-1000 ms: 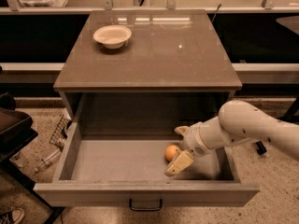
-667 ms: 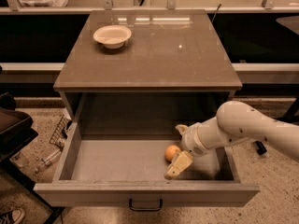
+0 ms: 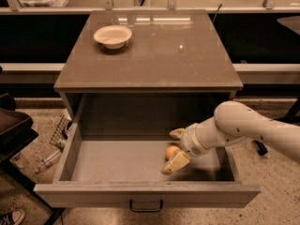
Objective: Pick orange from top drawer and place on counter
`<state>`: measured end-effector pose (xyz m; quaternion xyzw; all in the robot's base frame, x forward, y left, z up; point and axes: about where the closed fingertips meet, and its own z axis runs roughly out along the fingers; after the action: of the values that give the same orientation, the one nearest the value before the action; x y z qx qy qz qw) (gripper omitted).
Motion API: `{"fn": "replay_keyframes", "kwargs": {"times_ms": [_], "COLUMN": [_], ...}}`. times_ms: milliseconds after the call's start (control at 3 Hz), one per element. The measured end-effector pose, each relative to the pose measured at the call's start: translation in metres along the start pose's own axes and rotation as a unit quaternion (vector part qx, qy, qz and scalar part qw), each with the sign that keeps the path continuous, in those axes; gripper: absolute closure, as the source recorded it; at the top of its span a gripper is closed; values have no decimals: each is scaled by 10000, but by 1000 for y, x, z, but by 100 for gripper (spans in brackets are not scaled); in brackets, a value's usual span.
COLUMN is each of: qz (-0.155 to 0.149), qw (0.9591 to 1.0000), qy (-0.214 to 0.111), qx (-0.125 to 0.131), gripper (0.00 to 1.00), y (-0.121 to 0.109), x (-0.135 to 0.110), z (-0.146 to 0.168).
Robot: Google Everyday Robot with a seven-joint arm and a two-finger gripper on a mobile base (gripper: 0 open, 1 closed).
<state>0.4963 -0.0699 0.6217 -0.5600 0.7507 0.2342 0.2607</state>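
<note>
The top drawer [image 3: 145,194] is pulled fully open, with its dark handle at the front centre. The orange [image 3: 171,152] lies on the drawer floor, right of the middle. My gripper [image 3: 174,149] reaches into the drawer from the right on a white arm. Its two tan fingers are open and stand on either side of the orange, one behind it [image 3: 176,134] and one in front [image 3: 174,164]. The orange rests on the floor between them. The counter [image 3: 154,55] is the glossy grey-brown top above the drawer.
A white bowl [image 3: 112,35] sits on the counter's back left. A dark object stands on the floor at the left [image 3: 14,125], with a wire rack and a bottle beside the cabinet. A shelf rail runs along the back wall.
</note>
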Motion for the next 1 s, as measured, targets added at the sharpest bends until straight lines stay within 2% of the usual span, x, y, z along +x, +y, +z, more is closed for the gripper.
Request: {"fn": "replay_keyframes", "kwargs": {"times_ms": [333, 667, 1000], "qz": [-35, -66, -87], "qw": [10000, 10000, 9999], "qy": [3, -11, -35], "qx": [9, 37, 51], "gripper": [41, 72, 95], "y": [-1, -2, -1], "x": [1, 3, 3], "z": [2, 6, 10]}}
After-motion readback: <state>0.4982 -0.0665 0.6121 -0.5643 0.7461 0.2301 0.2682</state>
